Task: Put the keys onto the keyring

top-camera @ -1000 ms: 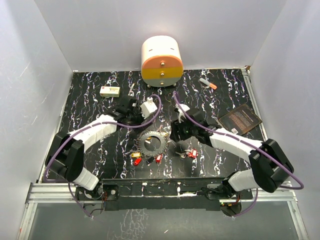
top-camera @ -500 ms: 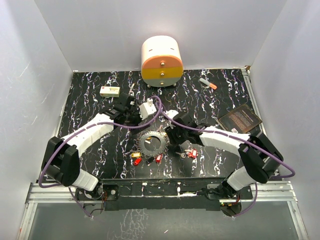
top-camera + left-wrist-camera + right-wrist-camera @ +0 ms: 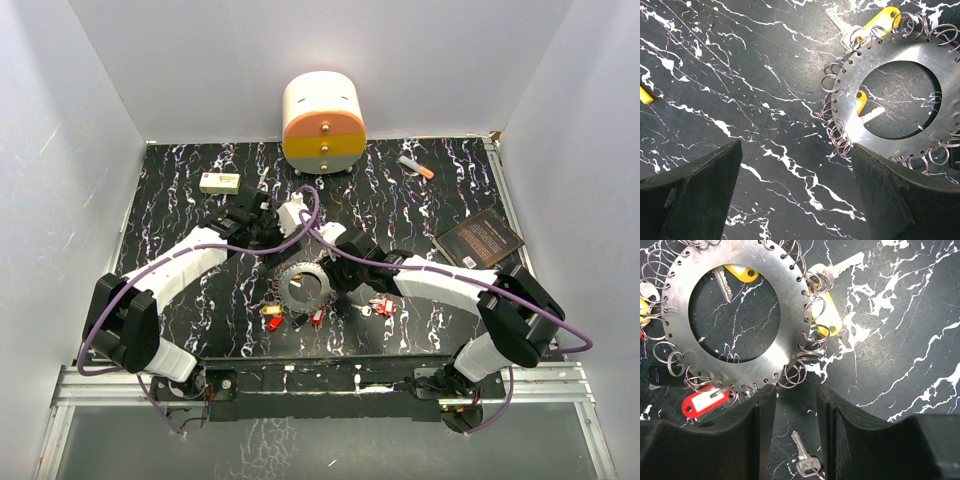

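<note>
The keyring [image 3: 303, 285] lies flat on the black marbled table, its rim lined with small wire loops. Keys with red and yellow heads lie in front of it [image 3: 272, 314], and red ones lie to its right [image 3: 382, 306]. My left gripper [image 3: 268, 237] is open and empty, just behind and left of the ring; in its wrist view the ring [image 3: 847, 92] is at the upper right, with a yellow key [image 3: 883, 17]. My right gripper [image 3: 796, 396] is open at the ring's rim [image 3: 792, 315], holding nothing. A bare silver key [image 3: 805, 460] lies in front and to the right of its fingers, a yellow key [image 3: 825, 310] beyond.
A round drawer box [image 3: 323, 123] stands at the back. An orange-tipped marker [image 3: 415, 166] and a dark booklet [image 3: 480, 238] lie at the right, a small white-yellow box [image 3: 219, 182] at the back left. A red-tagged key [image 3: 705, 402] hangs on the ring.
My right gripper has moved a little left and down, staying at the ring's right rim. The left arm has shifted only slightly.
</note>
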